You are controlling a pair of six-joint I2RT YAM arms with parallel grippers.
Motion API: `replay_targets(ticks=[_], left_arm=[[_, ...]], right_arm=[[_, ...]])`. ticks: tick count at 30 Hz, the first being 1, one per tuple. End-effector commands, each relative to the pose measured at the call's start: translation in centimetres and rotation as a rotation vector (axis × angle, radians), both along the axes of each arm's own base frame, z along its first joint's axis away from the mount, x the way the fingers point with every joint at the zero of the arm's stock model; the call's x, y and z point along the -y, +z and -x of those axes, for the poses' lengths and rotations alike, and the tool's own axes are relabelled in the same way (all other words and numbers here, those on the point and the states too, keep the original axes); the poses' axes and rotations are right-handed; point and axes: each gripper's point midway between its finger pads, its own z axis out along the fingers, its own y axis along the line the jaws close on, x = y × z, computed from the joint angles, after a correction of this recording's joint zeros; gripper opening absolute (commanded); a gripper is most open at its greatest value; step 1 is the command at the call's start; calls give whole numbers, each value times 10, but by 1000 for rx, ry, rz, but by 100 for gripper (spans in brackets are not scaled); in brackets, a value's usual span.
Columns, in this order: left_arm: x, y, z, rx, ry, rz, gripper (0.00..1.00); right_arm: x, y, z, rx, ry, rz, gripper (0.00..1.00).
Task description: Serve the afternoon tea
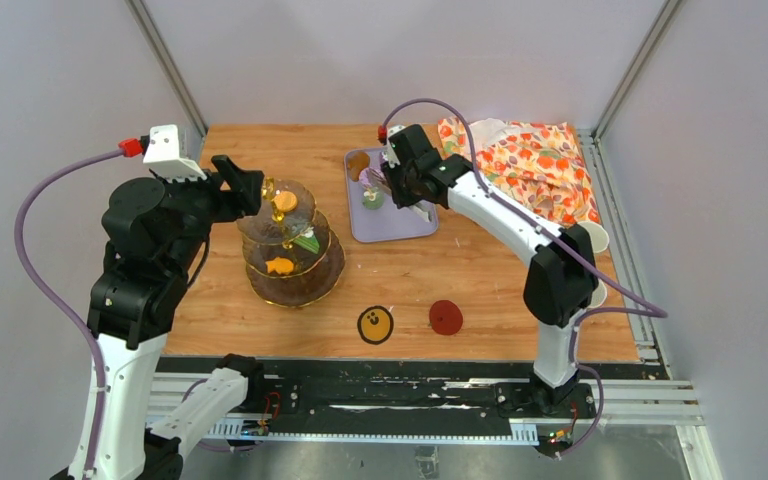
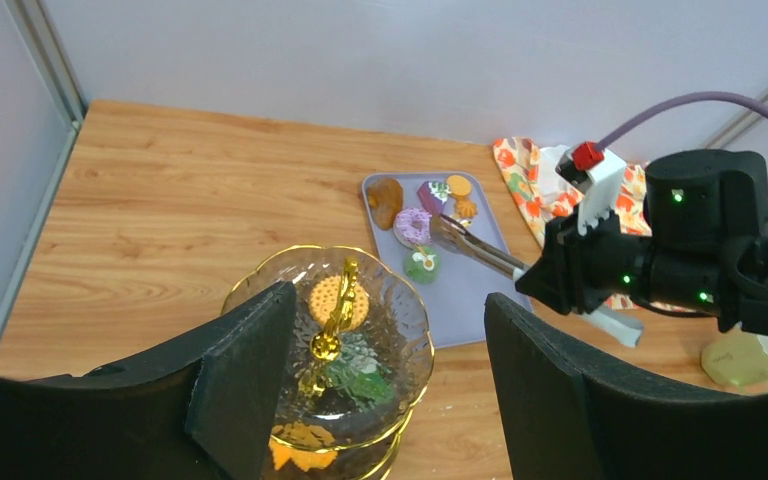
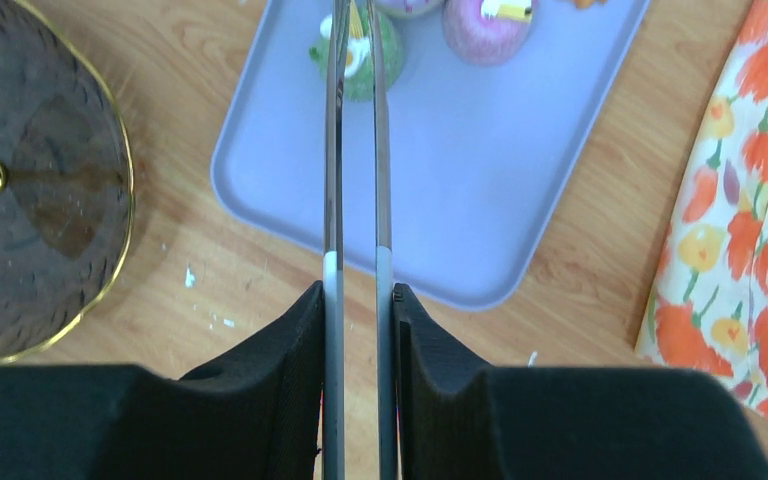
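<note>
The three-tier glass stand [image 1: 290, 262] with its gold handle [image 2: 336, 305] holds an orange biscuit [image 2: 328, 296] on top, a green pastry and more orange pieces on the tiers below. My left gripper [image 2: 390, 310] hangs open above the stand's top tier, gripping nothing. My right gripper [image 3: 358, 295] is shut on metal tongs [image 3: 334, 150]. The nearly closed tongs reach over a green pastry [image 3: 393, 45] on the lilac tray [image 3: 460, 180], and their tips [image 2: 440, 226] lie beside a purple donut [image 2: 410, 226]. A pink cake [image 3: 485, 25] and brown and orange pastries [image 2: 385, 200] also lie on the tray. A pale mug [image 2: 745, 358] sits at the right.
A flowered cloth [image 1: 535, 165] lies at the back right beside the tray. A yellow-and-black disc [image 1: 375, 324] and a red disc [image 1: 446, 317] lie on the wooden table [image 1: 480, 270] near its front edge. White walls close in the back and both sides.
</note>
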Motion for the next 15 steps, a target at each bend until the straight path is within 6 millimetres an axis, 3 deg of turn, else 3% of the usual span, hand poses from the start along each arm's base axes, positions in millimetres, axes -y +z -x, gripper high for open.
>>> replay_targets(ticks=[1, 6, 8, 15], left_arm=[[-2, 14, -1, 47, 8, -8, 74], [-4, 12, -2, 41, 21, -18, 74], [-5, 11, -2, 38, 25, -22, 74], [-8, 8, -1, 31, 35, -31, 74]], right_arm=[[-10, 27, -33, 76, -14, -40, 1], [-22, 12, -65, 65, -39, -54, 1], [-27, -2, -77, 43, -49, -54, 1], [-51, -32, -106, 0, -51, -85, 0]])
